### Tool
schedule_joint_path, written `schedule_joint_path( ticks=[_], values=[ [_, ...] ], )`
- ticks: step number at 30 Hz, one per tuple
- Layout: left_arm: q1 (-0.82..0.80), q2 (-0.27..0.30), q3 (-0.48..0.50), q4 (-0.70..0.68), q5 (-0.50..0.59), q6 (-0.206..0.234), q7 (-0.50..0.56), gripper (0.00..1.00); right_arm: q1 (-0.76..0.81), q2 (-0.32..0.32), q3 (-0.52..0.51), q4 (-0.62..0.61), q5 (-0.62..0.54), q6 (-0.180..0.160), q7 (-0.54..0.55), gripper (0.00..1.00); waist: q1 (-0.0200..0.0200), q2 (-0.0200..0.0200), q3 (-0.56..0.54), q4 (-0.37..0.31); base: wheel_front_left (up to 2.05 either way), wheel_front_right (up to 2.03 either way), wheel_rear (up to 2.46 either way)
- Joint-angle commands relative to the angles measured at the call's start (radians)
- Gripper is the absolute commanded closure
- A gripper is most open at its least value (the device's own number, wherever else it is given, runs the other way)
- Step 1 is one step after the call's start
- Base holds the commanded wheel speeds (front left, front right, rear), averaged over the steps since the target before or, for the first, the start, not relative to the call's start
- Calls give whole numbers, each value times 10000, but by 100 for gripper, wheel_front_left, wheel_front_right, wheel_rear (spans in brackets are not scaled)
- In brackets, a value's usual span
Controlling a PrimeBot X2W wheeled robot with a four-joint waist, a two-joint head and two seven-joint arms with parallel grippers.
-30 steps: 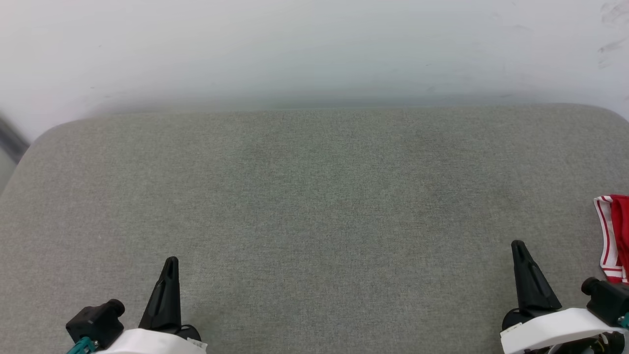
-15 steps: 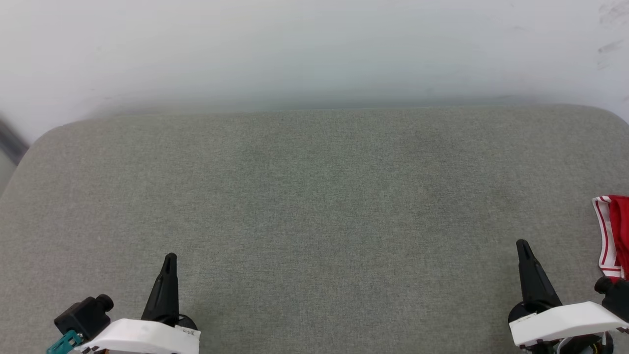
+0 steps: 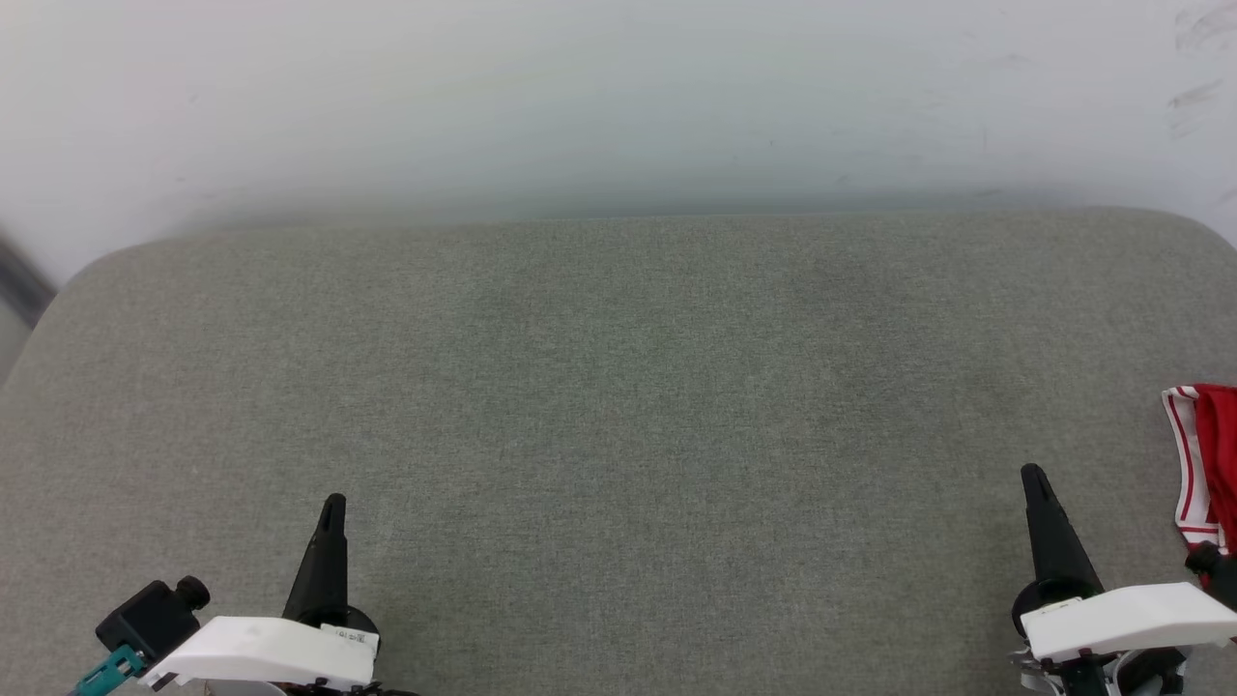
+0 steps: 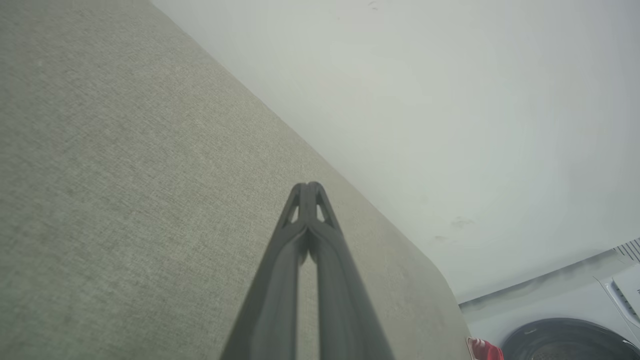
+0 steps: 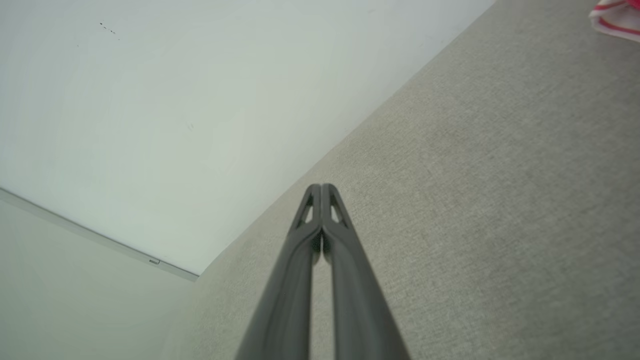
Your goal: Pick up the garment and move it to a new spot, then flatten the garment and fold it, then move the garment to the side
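The left gripper (image 3: 332, 505), two long dark fingers on a white wrist housing, has its fingers pressed together into a single point. The left wrist view shows the tips (image 4: 308, 188) meeting with no gap and nothing between them. It hangs low at the near left over a wide grey woven-fabric padded surface with rounded corners (image 3: 618, 387).

The right gripper (image 3: 1033, 476), built the same way, is at the near right. Its fingers are likewise closed tip to tip on nothing, as the right wrist view confirms (image 5: 321, 189). Both grippers point away from the robot towards the far edge of the padding, and they are well apart from each other.

The garment, a red shirt with white-and-red striped trim (image 3: 1206, 462), lies on the grey surface at the far right edge of the head view, near the right gripper on its outer side and not touching it. Only a narrow bunched strip of it can be seen, so its print cannot be made out. A corner of it also appears in the right wrist view (image 5: 614, 19) and in the left wrist view (image 4: 483, 349).

Beyond the padding rises a plain white wall (image 3: 618, 97). In the left wrist view a white appliance with a dark round door (image 4: 565, 342) stands past the surface's corner.
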Motion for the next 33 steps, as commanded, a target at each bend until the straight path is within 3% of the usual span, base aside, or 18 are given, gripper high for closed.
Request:
schedule_joint_path(
  ticks=[1,33],
  values=[
    [-274,73,37,-57,-308,-11,64,100,-279,27,-55,-64,323,3,54,100,-1,0,-4,-2,0,0,0],
    [-772,-2,268,515,-3882,-20,1013,100,-590,214,-441,207,3853,2,1016,100,-1,0,-97,-57,0,0,0]
  ],
)
